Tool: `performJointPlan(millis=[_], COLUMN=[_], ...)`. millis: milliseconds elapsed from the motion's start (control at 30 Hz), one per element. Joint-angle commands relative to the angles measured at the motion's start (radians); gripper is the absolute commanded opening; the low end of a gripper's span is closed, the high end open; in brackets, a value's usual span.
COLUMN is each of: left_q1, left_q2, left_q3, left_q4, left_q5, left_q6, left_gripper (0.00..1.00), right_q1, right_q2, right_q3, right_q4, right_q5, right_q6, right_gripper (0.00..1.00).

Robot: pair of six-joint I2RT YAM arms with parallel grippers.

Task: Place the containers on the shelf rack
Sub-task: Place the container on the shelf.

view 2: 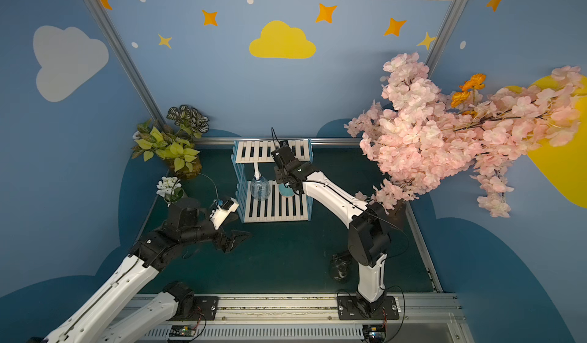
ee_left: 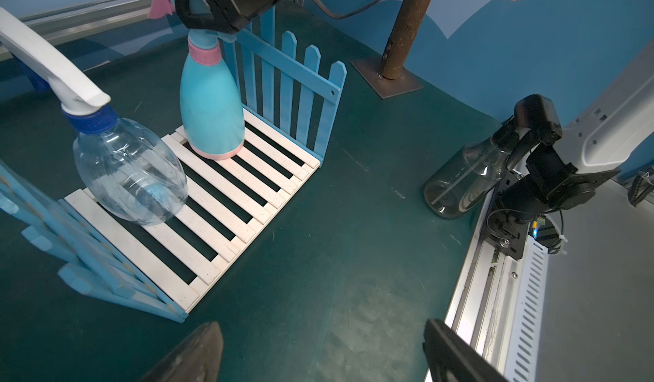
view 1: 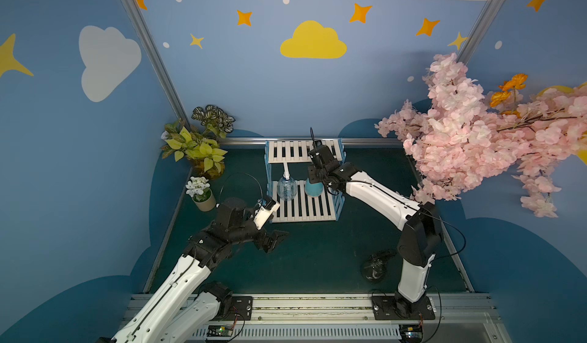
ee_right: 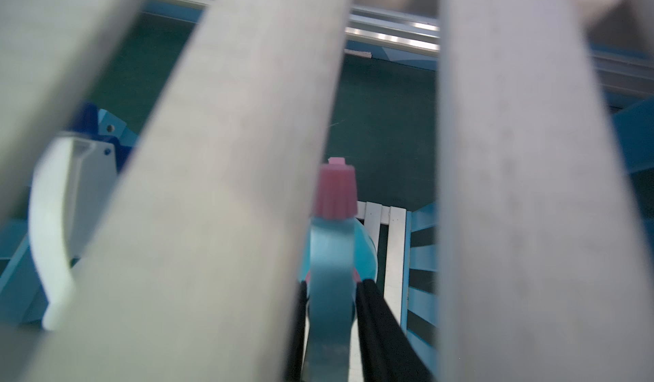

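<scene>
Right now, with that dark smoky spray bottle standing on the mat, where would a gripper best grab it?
On the dark smoky spray bottle, probably the slim neck just under the black trigger head: the belly looks too round and wide. Come from the open green mat side, because the right arm's base and the rail stand close on the other side.

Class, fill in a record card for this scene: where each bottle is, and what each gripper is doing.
Clear spray bottle: lower shelf of the shelf rack.
Teal bottle: lower shelf, beside the clear one.
Dark spray bottle: on the table, off the rack.
Left gripper: open, over the table before the rack.
Right gripper: jaws flank the teal bottle's top; grip unclear.
</scene>
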Motion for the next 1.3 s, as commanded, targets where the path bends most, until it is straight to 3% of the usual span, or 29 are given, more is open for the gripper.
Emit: performJointPlan(millis=[0,500,667,800,900,1100,1267], left_q1=[0.003,0.003,0.004,0.003,0.004,0.004,0.004], left_q2=[-0.012,-0.013,-0.013,-0.015,-0.017,-0.015,-0.036], left_q3=[-0.008,-0.009,-0.010,-0.010,-0.009,-0.009,-0.017], left_q4=[0.000,0.000,-0.001,-0.002,-0.001,-0.001,0.019], left_q5=[0.002,0.003,0.000,-0.006,-0.009,-0.008,0.010], left_q6=[0.015,0.014,0.017,0.018,0.019,0.021,0.033], left_gripper=[0.93,0.93,0.93,0.93,0.93,0.93,0.93], right_q1=[-0.004,-0.004,-0.001,-0.001,0.002,0.002,0.002], right_q2=[0.013,0.001,-0.017,-0.048,-0.080,-0.200,-0.308], right_q3=[0.026,0.026,0.026,0.021,0.002,-0.081,-0.132], right_q4=[-0.008,-0.012,-0.029,-0.065,-0.087,-0.093,-0.173], right_q5=[-0.001,-0.005,-0.030,-0.079,-0.109,-0.205,-0.365], right_q6=[0.000,-0.002,-0.006,-0.026,-0.026,-0.006,-0.038], right_gripper=[0.32,0.44,0.62,0.79,0.86,0.90,0.90])
